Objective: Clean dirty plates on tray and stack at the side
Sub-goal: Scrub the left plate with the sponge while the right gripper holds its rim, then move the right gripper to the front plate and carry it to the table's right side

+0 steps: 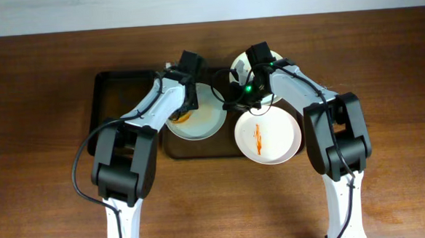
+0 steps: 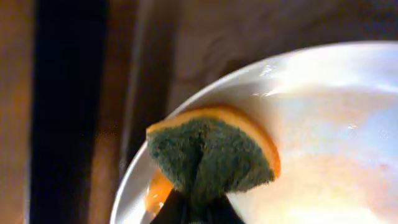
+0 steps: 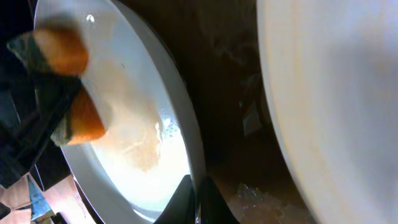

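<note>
The L gripper (image 2: pixel 196 213) pinches an orange sponge (image 2: pixel 211 155) w/ its green scrub side toward the wrist cam. The sponge is pressed on the left plate (image 1: pixel 202 125), close to the left rim. This plate lies on the brown tray (image 1: pixel 199 147), and its middle shows only a pale orange smear. The R gripper (image 3: pixel 198 202) comes from the right side, and its jaws are closed on the right rim of the same plate, one finger on each side of the rim. The streaked plate (image 1: pixel 272 139), w/ thin orange-red lines in the centre, sits just beside it on the right, more to the front; I cannot tell if the two touch. The rear plate (image 1: pixel 240 63) is behind the R arm and mostly hidden. A black tray (image 1: pixel 123 91) is at the left of the brown one, both on the wood table (image 1: pixel 41 179)
</note>
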